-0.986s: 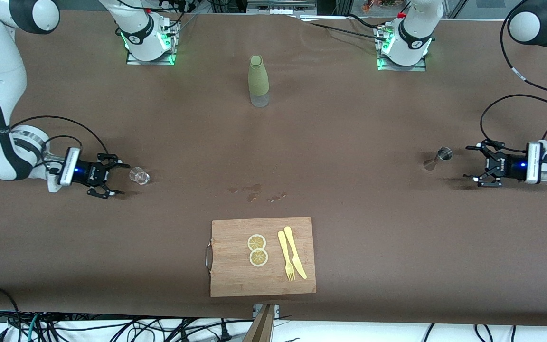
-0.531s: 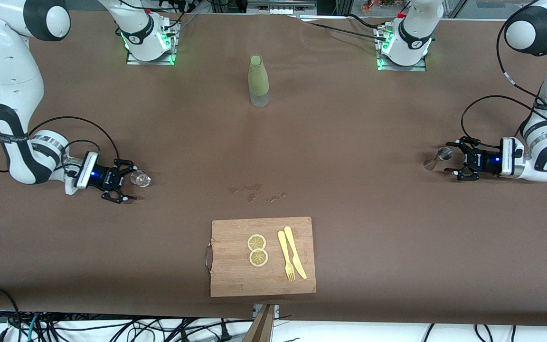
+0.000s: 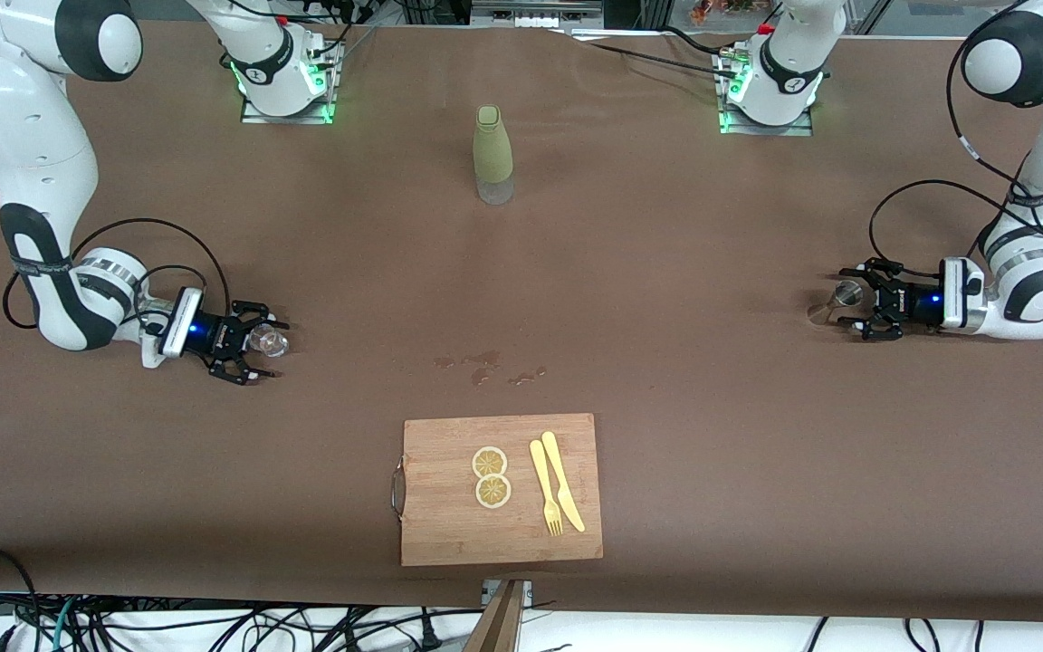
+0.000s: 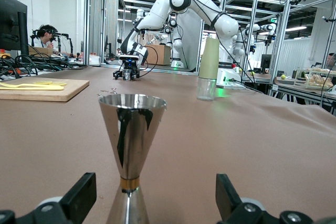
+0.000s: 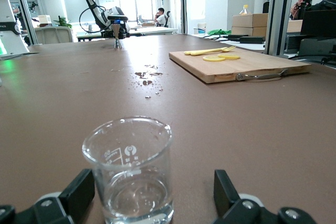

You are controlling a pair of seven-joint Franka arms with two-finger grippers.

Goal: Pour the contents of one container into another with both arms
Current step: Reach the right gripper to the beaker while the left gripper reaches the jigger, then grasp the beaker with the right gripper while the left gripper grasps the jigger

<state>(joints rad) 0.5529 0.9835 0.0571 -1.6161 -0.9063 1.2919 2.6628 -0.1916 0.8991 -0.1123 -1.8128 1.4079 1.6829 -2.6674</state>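
Observation:
The tiny clear glass stands upright toward the right arm's end of the table. My right gripper is open around it, one finger on each side with gaps showing. The steel hourglass jigger stands upright toward the left arm's end. There my left gripper is open, and the jigger's waist sits between its fingers, closer to one finger than the other. Neither gripper touches its object.
An olive-green bottle stands mid-table near the arm bases. A wooden cutting board with lemon slices, a yellow fork and a knife lies nearer the front camera. Small wet spots mark the brown cloth between them.
Both grippers came down while moving toward mid-table: the right one now straddles the glass, the left one straddles the jigger. Both stayed open; glass and jigger have not moved.

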